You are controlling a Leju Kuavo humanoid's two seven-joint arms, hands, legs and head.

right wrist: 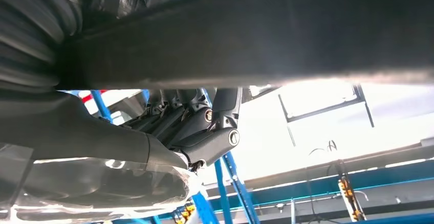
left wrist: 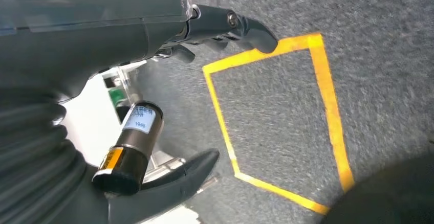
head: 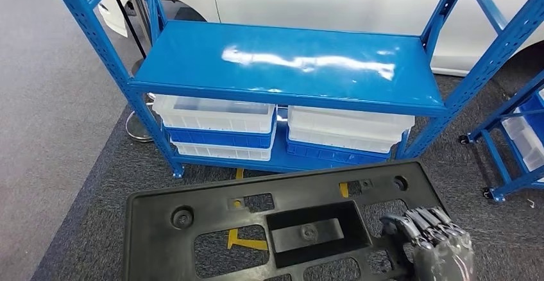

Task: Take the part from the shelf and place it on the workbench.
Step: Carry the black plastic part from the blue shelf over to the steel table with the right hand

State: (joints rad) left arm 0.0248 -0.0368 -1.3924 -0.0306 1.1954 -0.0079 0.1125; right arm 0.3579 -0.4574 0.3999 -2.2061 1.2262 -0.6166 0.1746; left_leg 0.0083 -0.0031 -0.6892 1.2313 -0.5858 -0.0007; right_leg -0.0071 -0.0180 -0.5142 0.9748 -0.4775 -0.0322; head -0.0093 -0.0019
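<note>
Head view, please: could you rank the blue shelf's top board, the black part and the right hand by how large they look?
1. Black part: probably largest, though it is cut off by the frame and nearer the camera, so its order with the top board is unsure.
2. Top board of the blue shelf: close to it in size.
3. Right hand, gripping the part's edge: clearly smallest.

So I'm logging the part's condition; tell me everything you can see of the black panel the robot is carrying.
The black panel is a wide, flat plate that looks like matte moulded plastic, with rounded corners, a rectangular recess at its centre, several openings showing the floor through them, and round bosses near its corners. It is held roughly level in front of the blue shelf. The right hand grips its right edge, fingers over the top.
</note>
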